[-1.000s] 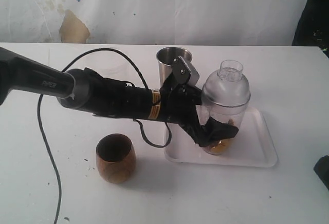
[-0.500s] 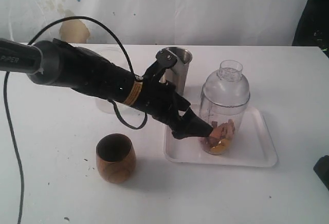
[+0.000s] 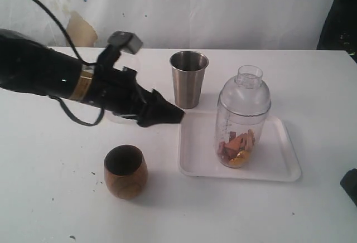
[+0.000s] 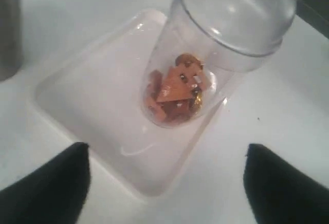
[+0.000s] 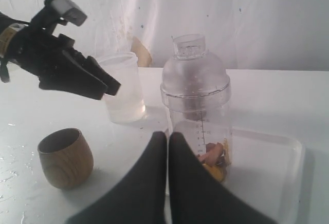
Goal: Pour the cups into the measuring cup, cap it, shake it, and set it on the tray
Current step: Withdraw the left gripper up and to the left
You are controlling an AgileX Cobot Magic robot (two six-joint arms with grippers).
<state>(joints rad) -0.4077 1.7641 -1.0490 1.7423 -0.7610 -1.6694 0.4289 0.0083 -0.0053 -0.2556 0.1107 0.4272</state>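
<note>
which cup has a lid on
The clear measuring cup standing on the white tray: it wears a domed cap. The wooden cup, steel tumbler and frosted cup are open-topped.

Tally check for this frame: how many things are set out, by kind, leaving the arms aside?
Wooden cup: 1
Steel tumbler: 1
Frosted plastic cup: 1
Capped measuring cup: 1
Tray: 1
Total: 5
</note>
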